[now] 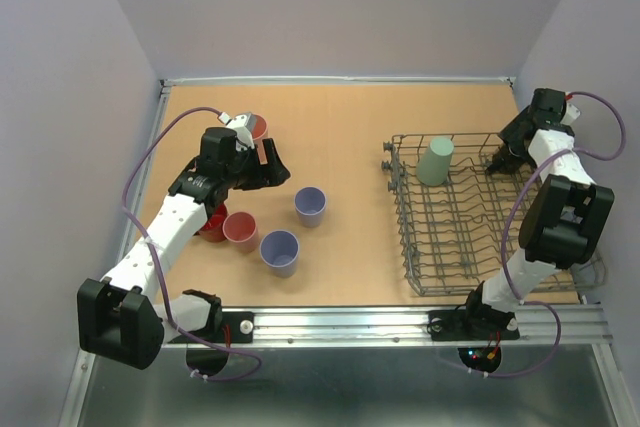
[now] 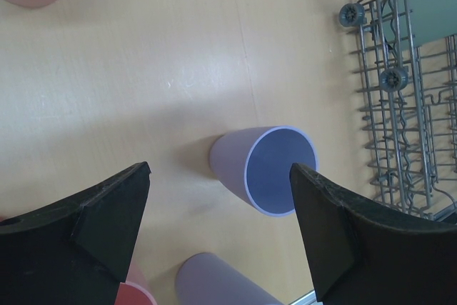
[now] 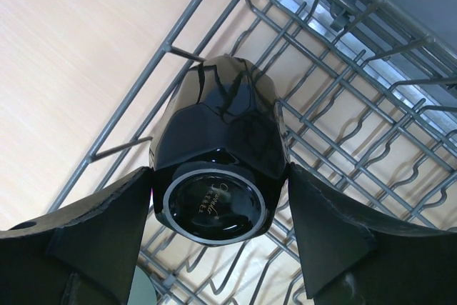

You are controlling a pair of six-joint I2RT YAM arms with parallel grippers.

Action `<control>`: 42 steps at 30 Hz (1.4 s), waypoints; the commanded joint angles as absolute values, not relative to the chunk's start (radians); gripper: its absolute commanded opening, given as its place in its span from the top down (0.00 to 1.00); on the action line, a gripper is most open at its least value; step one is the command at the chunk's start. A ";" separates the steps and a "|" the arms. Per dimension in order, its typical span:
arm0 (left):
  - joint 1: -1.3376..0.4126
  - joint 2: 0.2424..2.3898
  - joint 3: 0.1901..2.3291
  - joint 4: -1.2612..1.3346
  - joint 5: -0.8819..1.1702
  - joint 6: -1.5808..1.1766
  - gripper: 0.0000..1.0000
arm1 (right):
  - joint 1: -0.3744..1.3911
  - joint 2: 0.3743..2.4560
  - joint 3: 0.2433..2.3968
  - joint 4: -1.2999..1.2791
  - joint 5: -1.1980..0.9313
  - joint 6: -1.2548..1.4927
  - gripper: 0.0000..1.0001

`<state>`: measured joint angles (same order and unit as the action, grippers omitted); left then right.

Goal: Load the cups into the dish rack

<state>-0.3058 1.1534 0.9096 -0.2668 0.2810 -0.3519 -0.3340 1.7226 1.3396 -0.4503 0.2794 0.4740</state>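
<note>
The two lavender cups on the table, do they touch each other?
Apart. The left wrist view shows bare table between the far lavender cup and the near lavender cup.

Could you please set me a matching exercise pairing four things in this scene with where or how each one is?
Things:
1. sage-green cup
2. dark mug
3. left gripper
4. red mug

Places or states:
A. on the table, beside a pink cup
B. open above a lavender cup
C. in the dish rack, untouched
D. in the dish rack, in the right gripper

Pairs: 1-C, 2-D, 3-B, 4-A
</note>
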 commanded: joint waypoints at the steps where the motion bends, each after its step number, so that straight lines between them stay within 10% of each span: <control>1: -0.307 1.123 0.922 -0.232 0.296 -0.351 0.10 | -0.347 1.643 1.321 -0.436 0.269 0.479 0.94; 33: -0.307 1.135 0.919 -0.207 0.301 -0.364 0.11 | -0.345 1.724 1.428 -0.541 0.281 0.514 0.99; 42: -0.307 1.152 0.937 -0.206 0.313 -0.370 0.11 | -0.345 1.712 1.451 -0.541 0.276 0.525 0.15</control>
